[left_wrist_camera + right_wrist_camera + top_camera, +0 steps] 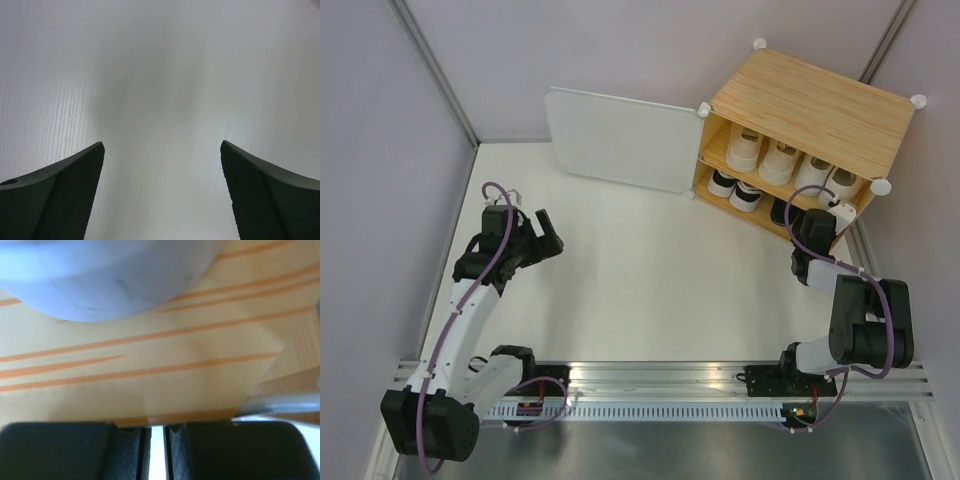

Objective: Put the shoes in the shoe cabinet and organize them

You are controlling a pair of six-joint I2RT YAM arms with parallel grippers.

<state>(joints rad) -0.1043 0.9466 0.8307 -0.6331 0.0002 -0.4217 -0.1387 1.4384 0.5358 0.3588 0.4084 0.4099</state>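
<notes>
The boxy wood-topped shoe cabinet (820, 110) stands at 2 o'clock on the white bench (650, 270), its white door (620, 140) swung open. White, cream and black-trimmed shoes (780, 160) sit on both shelves. The right claw (157, 440), nearly pressed together, pinches nothing at the bottom shelf's edge. The left claw (162, 165) is spread wide at 9 o'clock.

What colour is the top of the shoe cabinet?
The cabinet top is light tan wood grain, clearest in top external view.
</notes>
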